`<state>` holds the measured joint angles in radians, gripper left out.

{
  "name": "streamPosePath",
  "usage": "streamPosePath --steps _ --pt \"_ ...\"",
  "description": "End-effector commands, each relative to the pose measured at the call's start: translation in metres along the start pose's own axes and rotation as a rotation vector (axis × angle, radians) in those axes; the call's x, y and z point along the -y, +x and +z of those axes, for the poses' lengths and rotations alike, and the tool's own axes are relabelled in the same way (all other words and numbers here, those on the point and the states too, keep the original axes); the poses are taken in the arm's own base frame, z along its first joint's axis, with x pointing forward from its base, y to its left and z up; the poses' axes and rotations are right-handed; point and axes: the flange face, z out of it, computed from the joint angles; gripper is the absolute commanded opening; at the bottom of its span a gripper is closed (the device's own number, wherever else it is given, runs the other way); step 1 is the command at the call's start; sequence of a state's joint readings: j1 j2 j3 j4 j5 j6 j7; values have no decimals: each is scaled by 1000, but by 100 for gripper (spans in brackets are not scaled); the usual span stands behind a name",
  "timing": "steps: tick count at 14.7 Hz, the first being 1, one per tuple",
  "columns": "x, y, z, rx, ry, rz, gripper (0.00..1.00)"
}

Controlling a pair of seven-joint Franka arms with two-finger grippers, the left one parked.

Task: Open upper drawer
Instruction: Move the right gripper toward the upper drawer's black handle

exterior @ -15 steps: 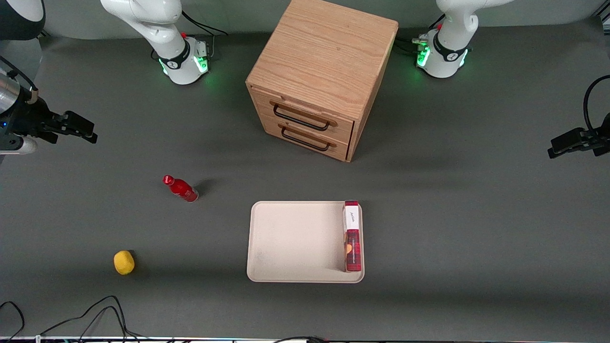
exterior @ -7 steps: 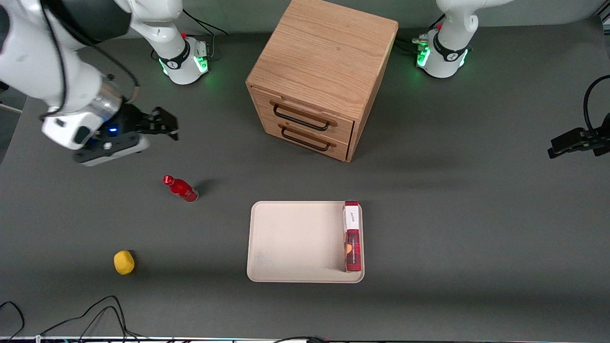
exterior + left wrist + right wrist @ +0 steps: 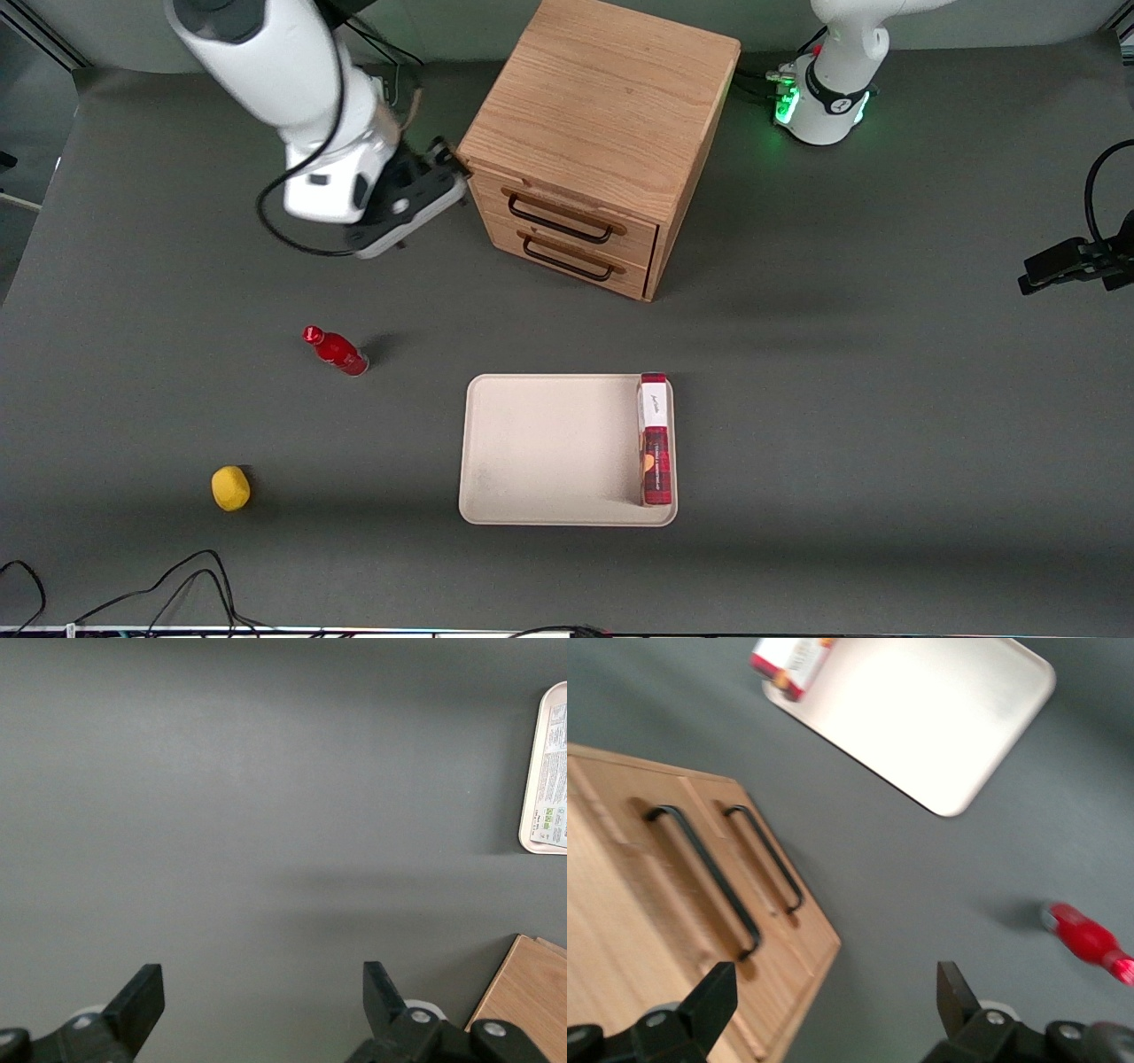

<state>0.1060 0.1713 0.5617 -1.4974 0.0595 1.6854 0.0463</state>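
Gripper: your gripper (image 3: 443, 164) hangs at the cabinet's (image 3: 611, 97) front corner toward the working arm's end, fingers (image 3: 713, 997) spread apart, nothing between them.
Upper drawer: the upper drawer (image 3: 567, 213) sits flush in the cabinet, its black pull (image 3: 700, 877) untouched, directly above the lower drawer (image 3: 567, 257).
Tray: at 6 o'clock from the cabinet you see the tray (image 3: 540, 452).
Box: a red-and-white box (image 3: 654, 439) stands along the tray's edge; its print is unreadable.
Bottle: the red bottle (image 3: 337, 351) stands at 8 o'clock from the cabinet.
Yellow object: the yellow object (image 3: 230, 488) sits nearer the camera than the bottle.
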Motion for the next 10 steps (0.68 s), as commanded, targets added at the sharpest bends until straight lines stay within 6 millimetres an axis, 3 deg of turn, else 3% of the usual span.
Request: streamPosePath --steps 1,4,10 --pt "37 23 11 -55 64 -97 100" --pt "49 31 19 -77 79 -305 100" --pt "45 36 38 -46 101 -424 100"
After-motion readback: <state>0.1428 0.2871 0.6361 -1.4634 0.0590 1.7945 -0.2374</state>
